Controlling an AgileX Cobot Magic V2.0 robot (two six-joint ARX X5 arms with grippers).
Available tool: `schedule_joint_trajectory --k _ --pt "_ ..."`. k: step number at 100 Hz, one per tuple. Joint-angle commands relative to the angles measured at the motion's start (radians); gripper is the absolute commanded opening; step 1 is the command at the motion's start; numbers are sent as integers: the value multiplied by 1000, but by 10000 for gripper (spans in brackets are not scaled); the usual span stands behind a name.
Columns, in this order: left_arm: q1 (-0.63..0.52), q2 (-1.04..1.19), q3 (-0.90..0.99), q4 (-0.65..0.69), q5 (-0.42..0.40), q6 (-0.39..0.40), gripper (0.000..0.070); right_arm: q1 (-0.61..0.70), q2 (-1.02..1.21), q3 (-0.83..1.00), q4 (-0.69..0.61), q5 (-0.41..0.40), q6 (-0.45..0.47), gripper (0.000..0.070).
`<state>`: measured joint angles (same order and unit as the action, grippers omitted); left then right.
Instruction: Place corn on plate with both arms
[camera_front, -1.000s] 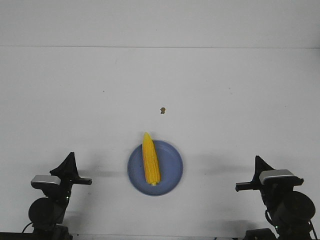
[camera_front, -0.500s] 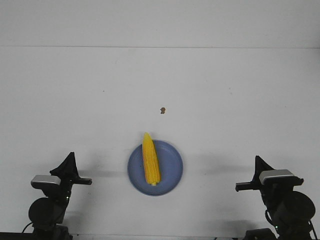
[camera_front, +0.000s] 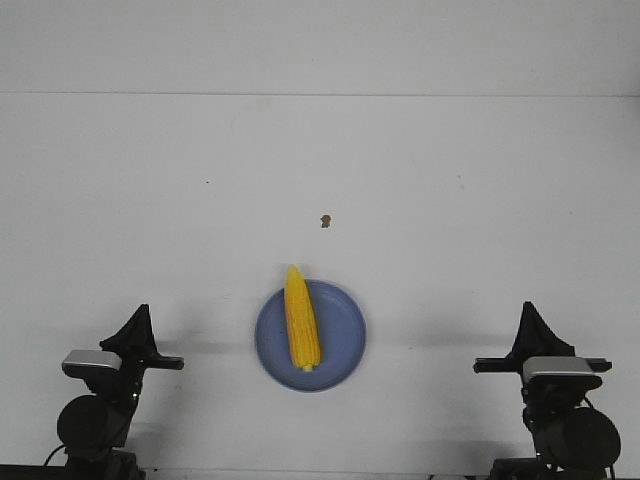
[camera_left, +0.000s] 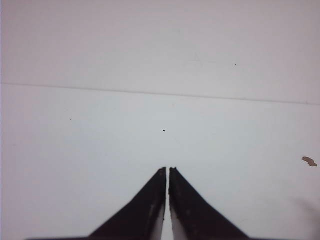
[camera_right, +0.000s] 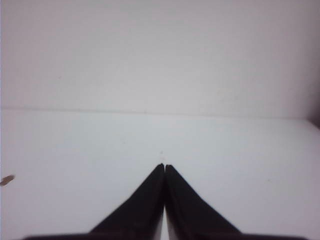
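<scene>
The yellow corn (camera_front: 301, 318) lies lengthwise on the round blue plate (camera_front: 344, 345) near the table's front middle, its pointed tip reaching just past the far rim. My left gripper (camera_front: 140, 310) sits shut at the front left, well apart from the plate. At the front right, my right gripper (camera_front: 528, 306) is shut too, farther from the plate. In the left wrist view the left gripper (camera_left: 167, 169) has its fingers nearly together over bare table. In the right wrist view the right gripper (camera_right: 164, 165) shows its tips touching. Neither wrist view shows the corn or plate.
A tiny brown speck (camera_front: 325, 220) lies on the white table beyond the plate; the speck (camera_left: 309, 161) also shows in the left wrist view, and again the speck (camera_right: 6, 180) in the right wrist view. The table's far edge (camera_front: 320, 95) meets a white wall.
The right arm has turned, so its gripper now points straight ahead and sits a little further right. The left arm, corn and plate have not moved.
</scene>
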<state>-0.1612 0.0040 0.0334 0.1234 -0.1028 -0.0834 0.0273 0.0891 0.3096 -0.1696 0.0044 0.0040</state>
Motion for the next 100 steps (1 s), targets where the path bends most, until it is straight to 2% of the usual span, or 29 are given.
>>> schedule_joint_trajectory --k 1,20,45,70,100 --pt "-1 -1 -19 11 -3 15 16 -7 -31 -36 53 3 -5 1" --pt "-1 -1 -19 11 -3 15 16 -27 -88 -149 124 3 -1 0" --pt "-1 -1 -19 11 -3 15 16 -42 -88 -206 133 2 -2 0" --pt "-1 -1 -19 11 -3 15 16 -42 -88 -297 304 3 0 0" --pt "-1 -1 -19 11 -3 15 16 -43 -88 -297 303 3 -1 0"
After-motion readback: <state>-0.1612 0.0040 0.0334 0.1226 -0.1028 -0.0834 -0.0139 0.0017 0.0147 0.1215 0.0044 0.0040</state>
